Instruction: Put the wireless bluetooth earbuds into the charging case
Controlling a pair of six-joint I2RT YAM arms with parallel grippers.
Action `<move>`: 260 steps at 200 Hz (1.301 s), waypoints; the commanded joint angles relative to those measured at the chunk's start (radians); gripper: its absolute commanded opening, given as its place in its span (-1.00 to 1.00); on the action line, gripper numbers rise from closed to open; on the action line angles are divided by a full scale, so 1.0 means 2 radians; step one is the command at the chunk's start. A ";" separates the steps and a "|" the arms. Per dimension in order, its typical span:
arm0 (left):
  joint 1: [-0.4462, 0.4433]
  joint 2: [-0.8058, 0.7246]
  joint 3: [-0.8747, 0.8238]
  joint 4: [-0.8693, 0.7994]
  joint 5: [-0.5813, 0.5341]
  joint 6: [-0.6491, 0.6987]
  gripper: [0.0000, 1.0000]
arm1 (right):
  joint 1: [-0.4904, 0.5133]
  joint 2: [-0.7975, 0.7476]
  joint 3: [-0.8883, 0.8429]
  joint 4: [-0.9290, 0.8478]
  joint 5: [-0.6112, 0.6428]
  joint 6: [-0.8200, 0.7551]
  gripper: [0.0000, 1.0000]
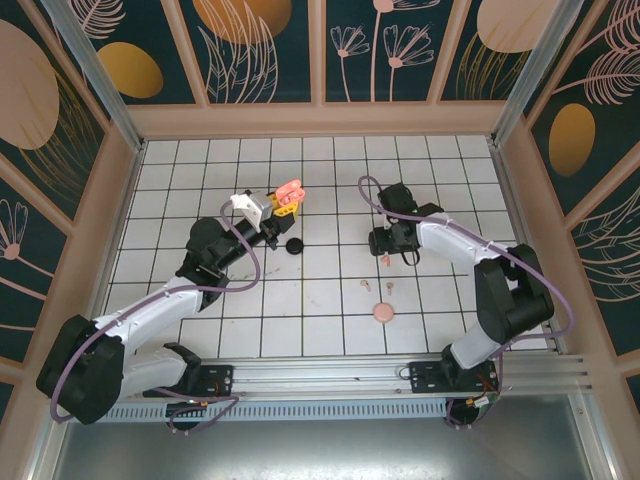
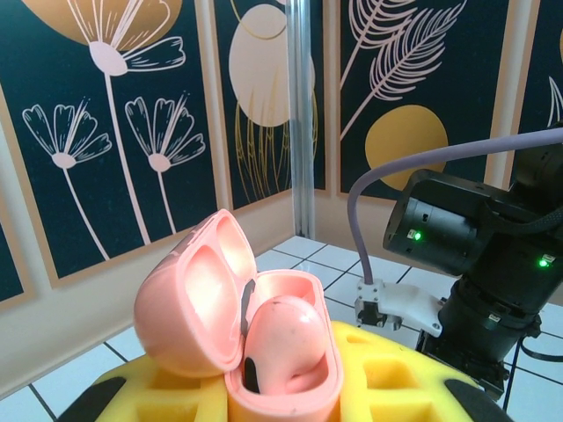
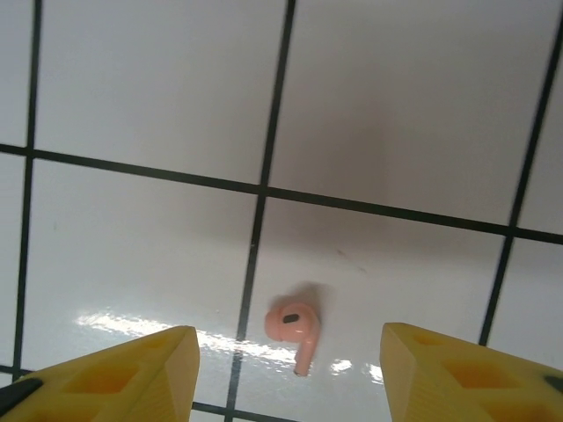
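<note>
Gripping pink case, 1 earbud inside: left tool | right tool spread over loose earbud

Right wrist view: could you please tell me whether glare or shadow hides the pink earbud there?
Right wrist view: glare streak on the tile beside the pink earbud, soft shadow above it, bud itself clear, yellow fingers slightly blurred. Left wrist view: open pink case sharp and well lit.

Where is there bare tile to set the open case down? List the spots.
Free: the back rows of tile along the wall; the middle strip between the black case and the right hand; the near rows left of the round pink case. Crowded: the near side of the right hand, where three pink buds lie.
</note>
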 commanded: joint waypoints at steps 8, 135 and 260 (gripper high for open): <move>-0.002 0.004 0.016 0.012 0.008 0.003 -1.00 | 0.003 0.020 0.015 -0.016 -0.026 -0.038 0.07; -0.002 0.014 0.019 0.021 0.003 -0.004 -1.00 | 0.015 0.074 0.017 -0.015 0.035 -0.049 -0.09; -0.002 0.018 0.021 0.022 0.005 -0.005 -1.00 | 0.015 0.093 0.012 0.006 0.036 -0.051 -0.22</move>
